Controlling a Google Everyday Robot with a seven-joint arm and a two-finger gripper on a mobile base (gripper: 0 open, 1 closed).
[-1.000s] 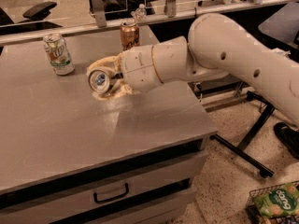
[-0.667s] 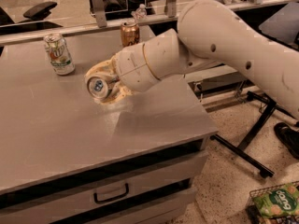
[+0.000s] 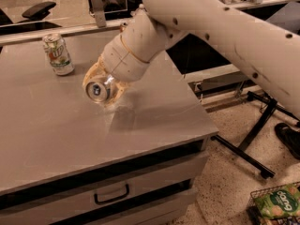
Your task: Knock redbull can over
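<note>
My hand sits just right of the green-and-white soda can, low over the table, clasped round the redbull can. Can is tipped, silver top toward camera, probably so it lands on its side.

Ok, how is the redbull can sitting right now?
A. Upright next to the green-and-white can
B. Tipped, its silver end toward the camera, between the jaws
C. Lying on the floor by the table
B: the redbull can is tipped with its round silver end facing the camera, between the jaws of the gripper over the table, to the right of the upright green-and-white can.
</note>
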